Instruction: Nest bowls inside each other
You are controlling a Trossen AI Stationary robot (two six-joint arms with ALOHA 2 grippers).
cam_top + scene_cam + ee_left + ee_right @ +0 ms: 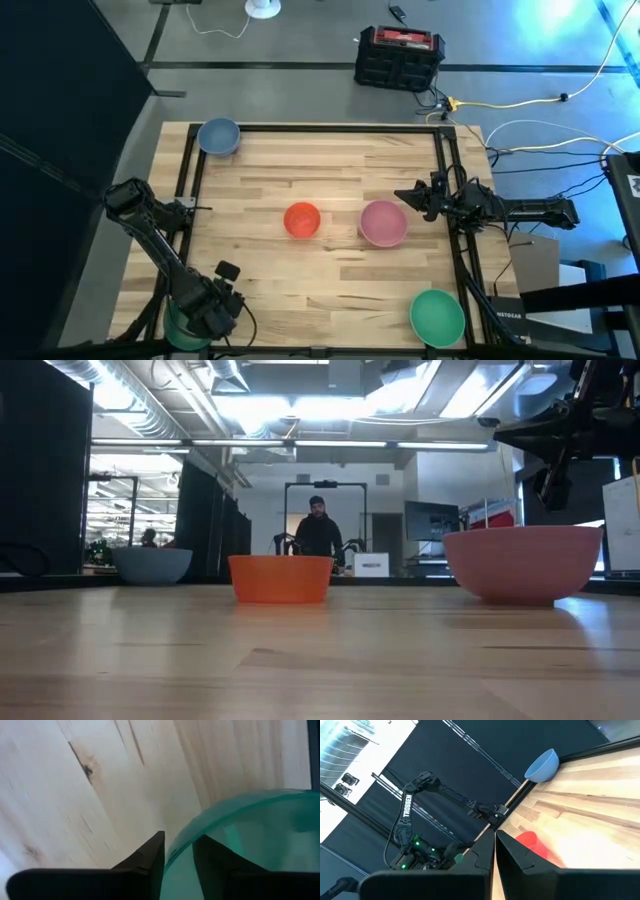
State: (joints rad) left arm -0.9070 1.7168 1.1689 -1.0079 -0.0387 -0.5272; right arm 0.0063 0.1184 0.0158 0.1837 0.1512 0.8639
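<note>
Left wrist view alone is showing the left gripper (177, 857) straddling the rim of a translucent green plastic bowl (250, 845) at the table's near-left corner; overhead, the arm is hiding it. Right gripper (402, 195) is hovering pressed together beside the pink bowl (383, 222). Counting five: blue-grey bowl (218, 136), orange-red bowl (302, 220), second green bowl (437, 316).

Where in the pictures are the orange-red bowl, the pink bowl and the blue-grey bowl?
orange-red bowl (302, 220): high view, on its inside middle.
pink bowl (383, 222): high view, on its inside middle.
blue-grey bowl (218, 136): high view, on its inside, at the table's far left corner.
</note>
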